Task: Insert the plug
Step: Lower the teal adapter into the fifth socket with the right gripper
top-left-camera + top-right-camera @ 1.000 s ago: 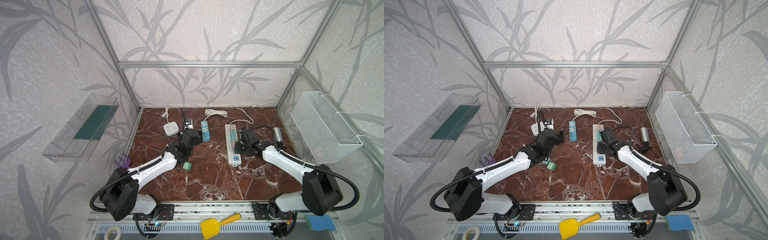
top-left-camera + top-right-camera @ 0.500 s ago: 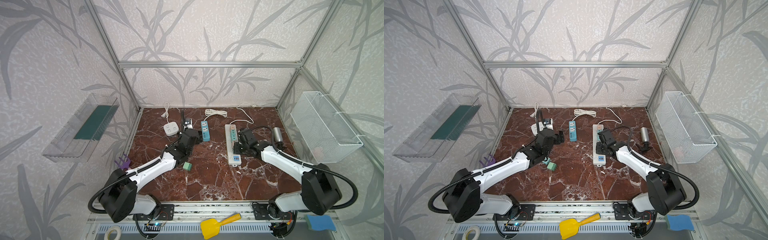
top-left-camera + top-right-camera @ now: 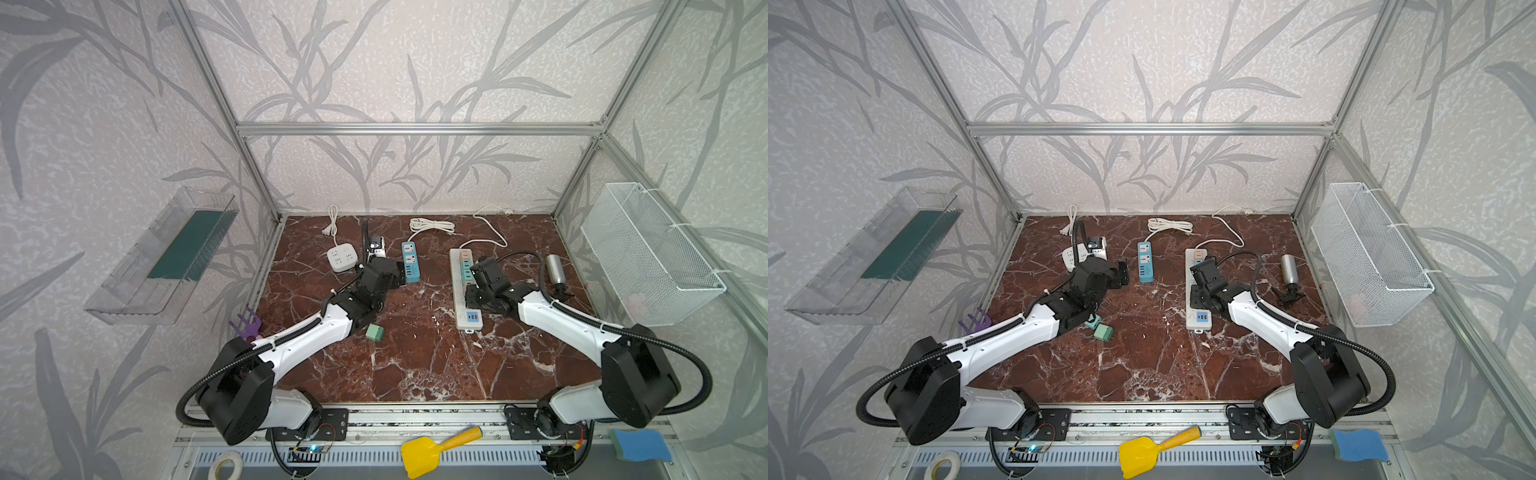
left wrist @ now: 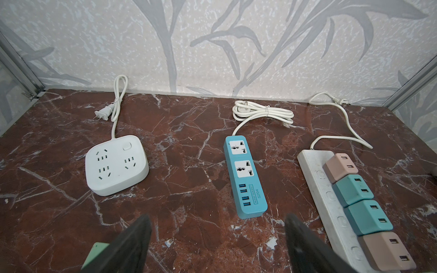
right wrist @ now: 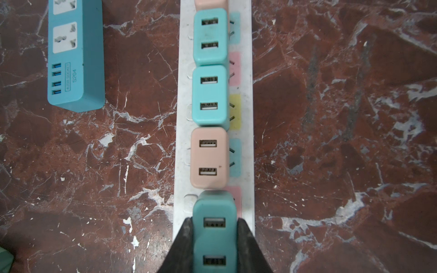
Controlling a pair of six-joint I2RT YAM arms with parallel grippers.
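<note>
- Our right gripper [image 5: 214,224] is clamped narrow on the teal plug [image 5: 214,209]. One finger sits on each long side, and the plug's front end juts out past the fingertips.
- The plug sits directly over the white power strip [image 5: 247,94]. The peach adapter [image 5: 209,157] is just ahead of the fingertips, almost touching the plug's front edge.
- A pink socket patch [image 5: 233,193] peeks out from under the plug, just beside it. We take this to be the target socket, lying straight beneath the gripper.
- The plug's long axis runs along the strip, in line with the row of adapters already plugged in. We judge the coming move to be a straight push down, with little room to drift towards the peach adapter.
- The right arm is the nearer one by far. Our left gripper [image 4: 217,221] stands wide and empty, well apart from the white strip, with the blue power strip [image 4: 246,179] just ahead of it.
- A green plug [image 3: 375,332] lies loose on the table [image 5: 331,141] beside the left arm, behind its gripper.
- The teal plug's prongs are hidden under its body, so we cannot tell whether they have entered the socket.
- In the right wrist view the plug's rear end is cut off by the frame edge. In both top views the right gripper covers it.
</note>
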